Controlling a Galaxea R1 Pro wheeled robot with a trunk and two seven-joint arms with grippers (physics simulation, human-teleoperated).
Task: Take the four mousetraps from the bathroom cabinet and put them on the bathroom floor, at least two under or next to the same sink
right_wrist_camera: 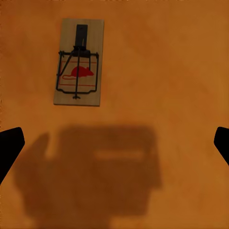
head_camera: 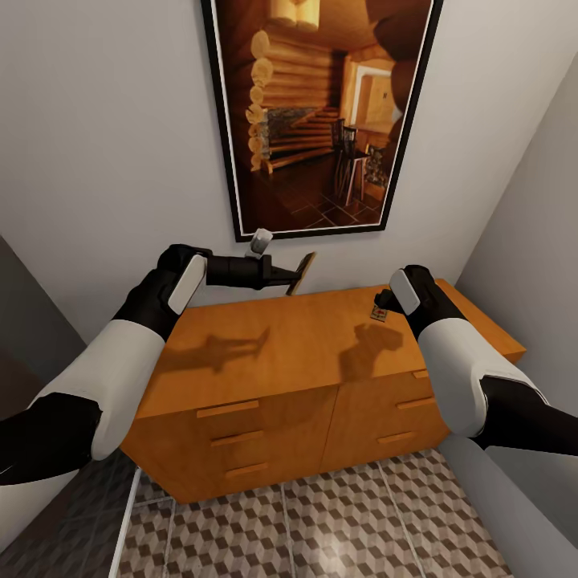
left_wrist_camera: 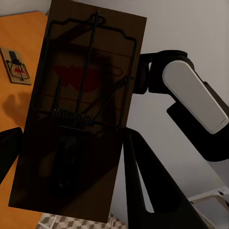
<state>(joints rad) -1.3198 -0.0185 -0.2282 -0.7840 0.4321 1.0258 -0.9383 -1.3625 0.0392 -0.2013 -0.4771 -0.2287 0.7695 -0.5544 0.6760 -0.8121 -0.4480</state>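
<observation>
Above cabinet [head_camera: 265,345], left tool [head_camera: 295,277] grips mousetrap [head_camera: 303,271].

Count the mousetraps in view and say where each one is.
2. One mousetrap is held in the left claw above the cabinet; another lies on the cabinet top below the right claw. Others may be hidden.

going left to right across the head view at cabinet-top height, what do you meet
left gripper holding a mousetrap → bare cabinet top → second mousetrap lying flat → right gripper just above it
</observation>
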